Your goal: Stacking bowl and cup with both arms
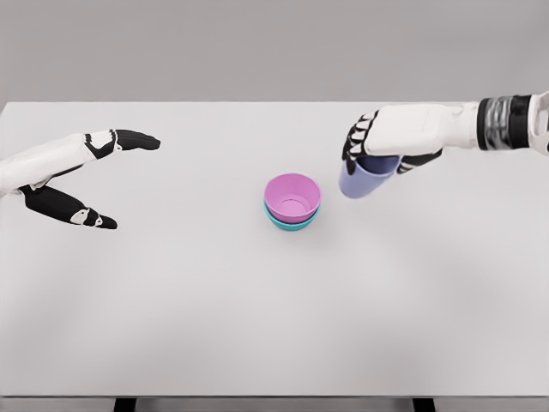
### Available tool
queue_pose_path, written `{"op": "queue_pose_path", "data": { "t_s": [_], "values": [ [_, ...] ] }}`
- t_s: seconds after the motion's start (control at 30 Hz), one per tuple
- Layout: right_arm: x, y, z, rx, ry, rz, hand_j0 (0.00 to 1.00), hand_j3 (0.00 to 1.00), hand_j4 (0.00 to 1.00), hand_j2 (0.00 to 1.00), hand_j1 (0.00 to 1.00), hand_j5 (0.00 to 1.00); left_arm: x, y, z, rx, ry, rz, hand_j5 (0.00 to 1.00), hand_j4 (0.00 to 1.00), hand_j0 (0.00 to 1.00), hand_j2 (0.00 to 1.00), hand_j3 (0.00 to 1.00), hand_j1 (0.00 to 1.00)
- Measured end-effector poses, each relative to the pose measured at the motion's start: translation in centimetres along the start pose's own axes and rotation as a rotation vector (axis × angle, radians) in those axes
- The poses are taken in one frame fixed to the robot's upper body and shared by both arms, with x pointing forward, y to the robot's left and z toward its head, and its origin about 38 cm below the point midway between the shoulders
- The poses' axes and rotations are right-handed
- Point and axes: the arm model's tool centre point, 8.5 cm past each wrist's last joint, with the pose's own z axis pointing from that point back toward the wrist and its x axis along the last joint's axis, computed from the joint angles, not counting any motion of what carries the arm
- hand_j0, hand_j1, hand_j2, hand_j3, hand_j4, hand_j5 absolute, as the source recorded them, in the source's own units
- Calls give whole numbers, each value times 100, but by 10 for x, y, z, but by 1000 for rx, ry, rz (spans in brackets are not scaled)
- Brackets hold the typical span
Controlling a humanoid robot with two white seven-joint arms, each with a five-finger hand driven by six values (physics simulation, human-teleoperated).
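Head view is all I've got, so here goes. My right hand (377,146) has its fingers wrapped down around the rim of the lavender cup (362,178), holding it lifted and tipped a bit, mouth leaning away from the middle. The pink bowl (292,196) is already nested in the teal bowl (292,222) at the centre of the counter (274,326), down and to the left of the cup, near but not touching. So I reckon the next move is sliding the cup left over the pink bowl and lowering it in. Right hand's clearly nearer. My left hand (73,180) sits well off to the left, fingers spread wide, holding nothing.
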Motion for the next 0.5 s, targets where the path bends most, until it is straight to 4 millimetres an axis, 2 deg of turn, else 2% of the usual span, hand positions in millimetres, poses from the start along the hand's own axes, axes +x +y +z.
{"op": "queue_pose_path", "data": {
  "t_s": [0.2, 0.5],
  "values": [
    [4, -14, -1, -53, -24, -4, 61, 61, 61, 61, 61, 61, 0, 0, 0, 0, 0, 0, 100, 100, 100, 100, 100, 100],
    [21, -34, -26, -110, -99, 13, 61, 61, 61, 61, 61, 61, 0, 0, 0, 0, 0, 0, 100, 100, 100, 100, 100, 100]
  ]
}}
